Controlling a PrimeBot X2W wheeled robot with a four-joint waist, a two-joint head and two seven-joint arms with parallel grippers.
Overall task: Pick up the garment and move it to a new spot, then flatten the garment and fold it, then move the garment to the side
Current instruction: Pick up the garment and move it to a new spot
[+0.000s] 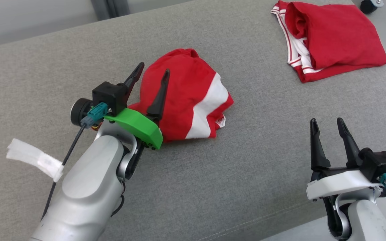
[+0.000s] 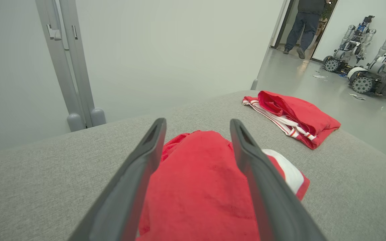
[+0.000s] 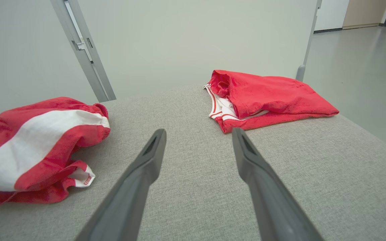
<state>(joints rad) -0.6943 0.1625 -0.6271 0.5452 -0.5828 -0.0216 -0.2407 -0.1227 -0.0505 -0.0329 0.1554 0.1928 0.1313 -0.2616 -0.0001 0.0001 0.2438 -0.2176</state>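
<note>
Red garment (image 1: 193, 97) lies crumpled under the spread left gripper (image 1: 154, 68), apparently positioned for flattening; right gripper (image 1: 326, 120) idles nearby, also spread.

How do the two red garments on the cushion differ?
The near garment is bunched, with a broad white band; the far garment lies folded flat, with thin striped trim. The left end effector stands open over the near garment; the far garment lies untouched. Both are red and white.
</note>
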